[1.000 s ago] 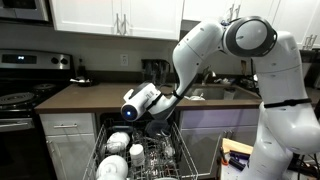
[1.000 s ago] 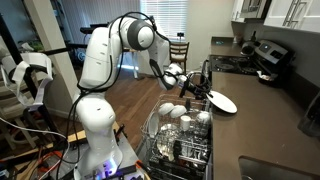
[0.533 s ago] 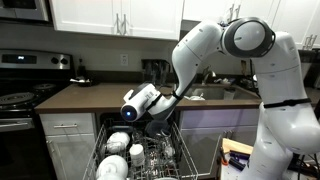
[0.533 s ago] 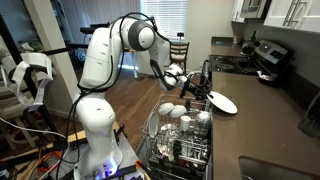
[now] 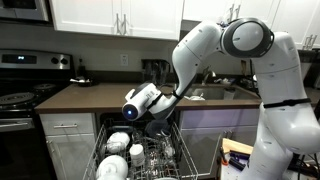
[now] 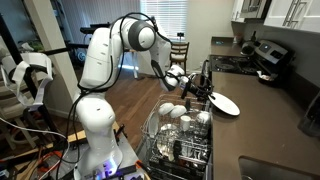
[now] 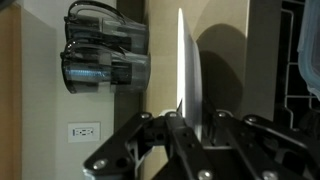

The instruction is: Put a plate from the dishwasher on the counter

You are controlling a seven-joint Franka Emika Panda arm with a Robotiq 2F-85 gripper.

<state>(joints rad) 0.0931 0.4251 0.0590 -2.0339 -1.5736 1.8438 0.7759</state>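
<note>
A small white plate [image 6: 224,103] hangs in the air, pinched at its rim by the robot's jaws, which are closed tight on it and hold nothing else. In the wrist view the plate [image 7: 181,60] shows edge-on as a thin white blade rising from between the dark fingers [image 7: 150,135]. In an exterior view it sits tilted, clear of the open dishwasher [image 6: 180,135] and close to the front edge of the dark brown desk [image 6: 275,125]; whether it has crossed over that edge cannot be told.

Below it, the grey wire rack [image 5: 135,155] is pulled out and crowded with white bowls [image 6: 172,110] and smaller dishes, all well apart from the plate. Nothing lies between the plate and the desk. The white arm [image 6: 135,35] arcs in from its pedestal and reaches low over the rack, its wrist [image 5: 140,102] hiding the plate from that camera.

On the desk [image 5: 85,97] near the back wall stand dark appliances [image 5: 155,70], seen from the wrist as two stacked smoky-grey containers [image 7: 105,50] next to a wall outlet [image 7: 84,131]. A black-topped stove [image 5: 20,100] stands at one end of the desk, with pale drawers [image 5: 68,127] under the top and white cupboards [image 5: 110,15] above. Beyond the robot, a wood floor [image 6: 130,100] runs back to a chair [image 6: 178,50] by a shuttered window [image 6: 170,15].
</note>
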